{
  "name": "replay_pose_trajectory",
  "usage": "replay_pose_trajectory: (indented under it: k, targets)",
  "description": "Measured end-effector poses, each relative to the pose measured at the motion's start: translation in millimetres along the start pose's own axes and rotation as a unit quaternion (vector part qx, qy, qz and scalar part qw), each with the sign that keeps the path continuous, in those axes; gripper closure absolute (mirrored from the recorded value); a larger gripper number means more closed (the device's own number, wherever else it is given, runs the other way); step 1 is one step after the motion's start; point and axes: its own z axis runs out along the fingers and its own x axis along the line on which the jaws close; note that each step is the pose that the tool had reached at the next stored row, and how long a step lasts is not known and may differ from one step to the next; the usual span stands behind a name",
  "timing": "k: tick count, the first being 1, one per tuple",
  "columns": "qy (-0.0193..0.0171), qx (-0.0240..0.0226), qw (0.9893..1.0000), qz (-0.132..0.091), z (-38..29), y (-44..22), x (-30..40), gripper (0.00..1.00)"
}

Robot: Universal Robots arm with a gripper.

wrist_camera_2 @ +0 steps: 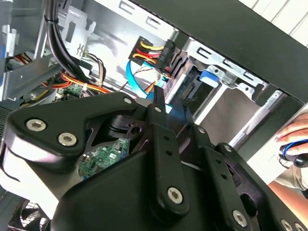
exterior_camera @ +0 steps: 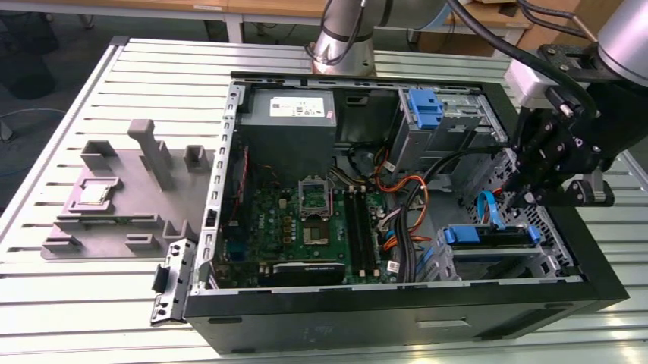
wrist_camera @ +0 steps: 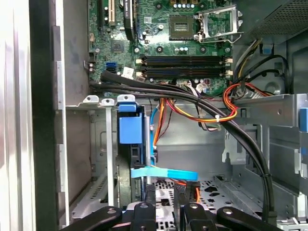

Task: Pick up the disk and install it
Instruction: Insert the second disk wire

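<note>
I am hovering my fingers (exterior_camera: 526,199) over the case's (exterior_camera: 405,318) corner bay; the disk (exterior_camera: 488,236) sits edge-on, mostly hidden; grip unclear.

Little print can be read; the power supply (exterior_camera: 288,106) label is illegible

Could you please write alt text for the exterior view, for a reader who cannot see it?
A black robot pincer hangs over the drive bay of an open computer case, just above the disk in its blue carrier, which sits in that bay. The motherboard lies exposed mid-case; a grey fixture sits on the table at the exterior view's left.
</note>
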Motion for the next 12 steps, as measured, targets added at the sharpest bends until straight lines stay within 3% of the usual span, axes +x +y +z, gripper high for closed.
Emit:
replay_pose_trajectory:
  k: [12]
  targets:
    - [-0.0014, -0.0001, 1.0, 0.0, 2.8, -0.1, -12.7, 0.71]
